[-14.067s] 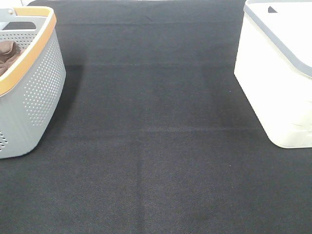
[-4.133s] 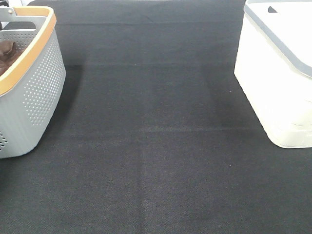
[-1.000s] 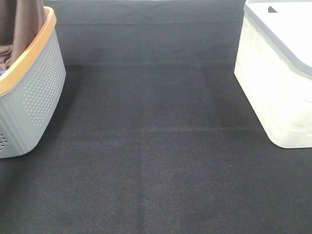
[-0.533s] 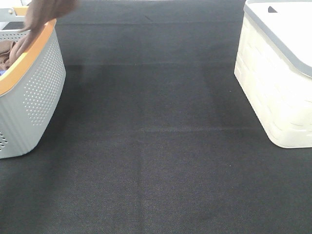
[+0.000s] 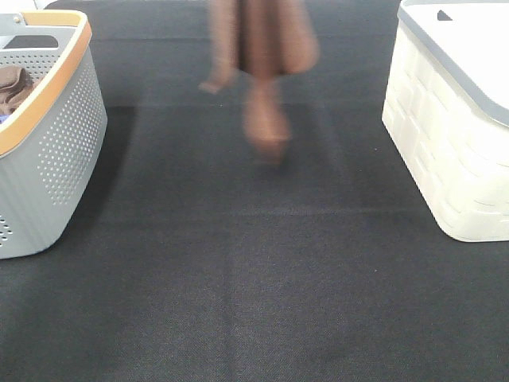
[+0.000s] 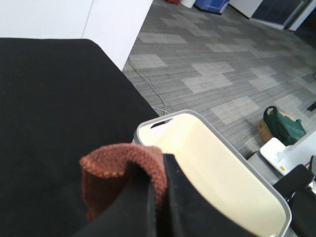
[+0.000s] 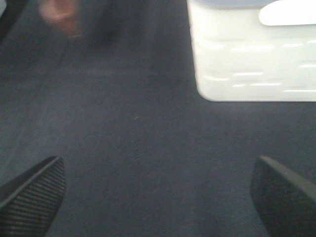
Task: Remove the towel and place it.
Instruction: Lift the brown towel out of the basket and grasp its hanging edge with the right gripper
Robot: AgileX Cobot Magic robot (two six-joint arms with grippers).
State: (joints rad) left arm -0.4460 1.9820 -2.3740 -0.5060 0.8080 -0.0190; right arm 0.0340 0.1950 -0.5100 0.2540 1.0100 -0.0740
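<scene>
Our left end effector [image 6: 158,183] clamps one folded edge of the towel [image 5: 269,48], which hangs over the surface [image 5: 238,286] between the grey basket [image 5: 56,159] and the white basket [image 5: 453,151]. We fear this thin pinch slipping mid-swing. Our right end effector [image 7: 158,195] gapes, empty.

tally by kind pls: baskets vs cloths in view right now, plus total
Baskets: 2 (grey basket, white basket)
Cloths: 2 (towel hanging above the mat, brown cloth inside the grey basket)
Total: 4
</scene>
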